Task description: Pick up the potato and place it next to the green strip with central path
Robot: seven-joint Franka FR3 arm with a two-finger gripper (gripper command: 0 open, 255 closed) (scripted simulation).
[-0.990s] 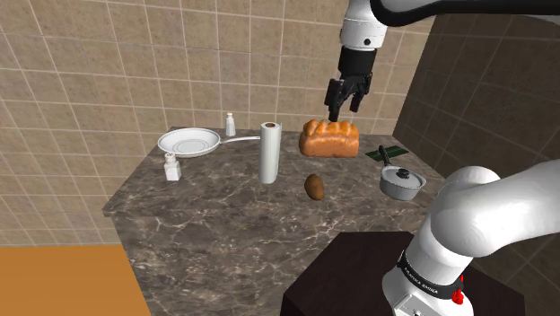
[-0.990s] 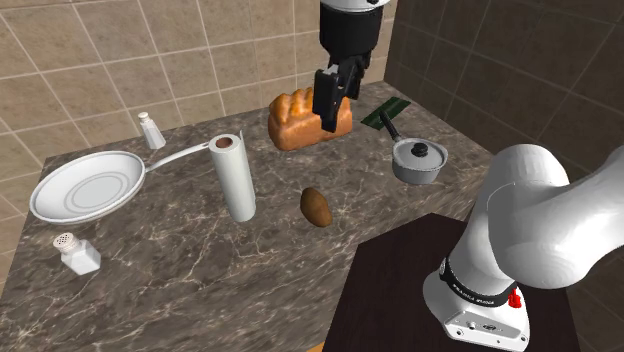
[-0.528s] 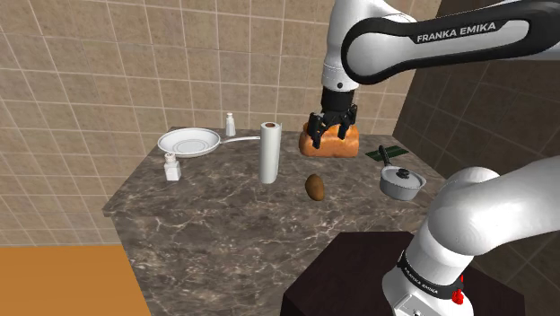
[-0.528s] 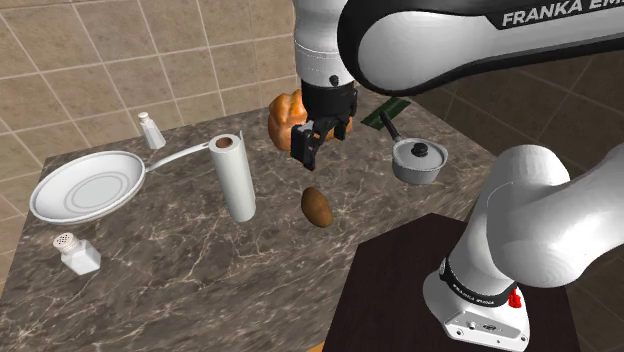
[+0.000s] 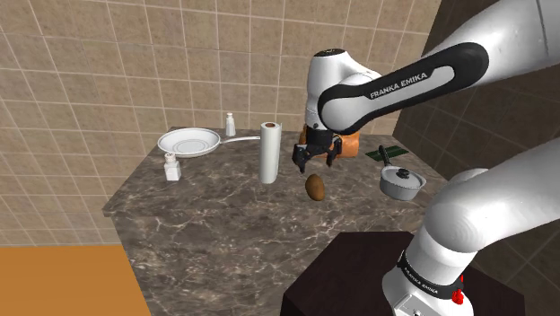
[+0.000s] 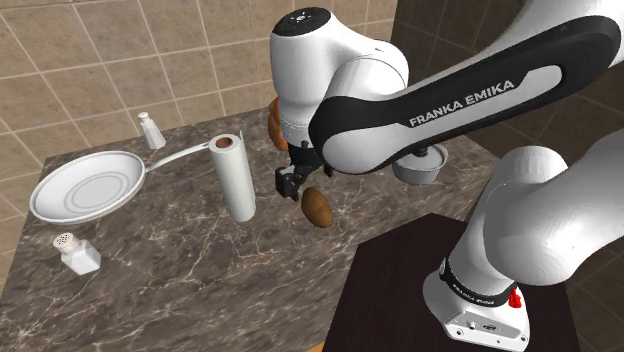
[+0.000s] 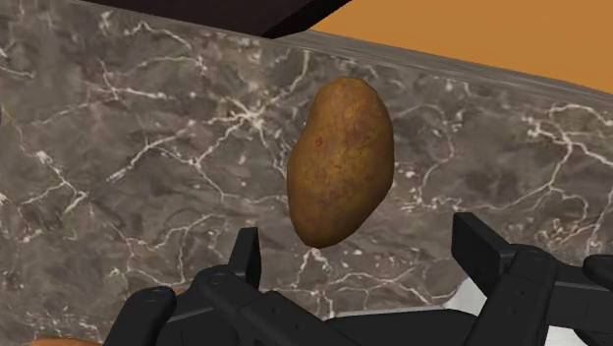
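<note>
hand [image 5: 315, 160] wide apart, gripping nothing | I see the potato [image 7: 342, 157] just under it, lined up between the fingers [image 7: 246, 260], untouched | lying on the marble-look counter [image 5: 215, 224]

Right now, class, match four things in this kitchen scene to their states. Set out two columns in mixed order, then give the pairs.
Things:
1 potato
2 paper towel roll
3 gripper
4 lidded pot

States:
A black, open, hovering low
B white, standing on end
C brown, lying on the counter
D grey, beside the green strip

Pairs: 1-C; 2-B; 3-A; 4-D
</note>
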